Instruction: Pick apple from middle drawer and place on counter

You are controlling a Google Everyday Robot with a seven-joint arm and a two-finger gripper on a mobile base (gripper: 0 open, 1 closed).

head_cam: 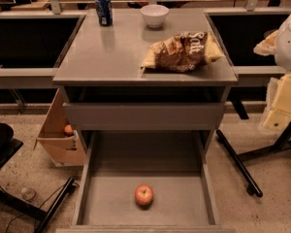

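The apple (144,195), red-orange with a yellowish blush, lies on the floor of the middle drawer (111,203), near its front edge and about centred. The drawer is pulled fully out toward me. The counter (111,52) is the grey slab above it. My gripper (281,103) is at the right edge of the view, a pale cream part below the white arm body (288,38). It is well to the right of the cabinet, above the height of the counter, far from the apple and touching nothing of the task.
On the counter stand a blue can (104,9) at back left, a white bowl (154,15) at back centre and a crumpled chip bag (182,51) at right. The upper drawer front (143,115) is shut. A cardboard box (58,140) holding a small orange fruit (68,129) sits left of the cabinet. Black stand legs (237,164) lie on the floor at right.
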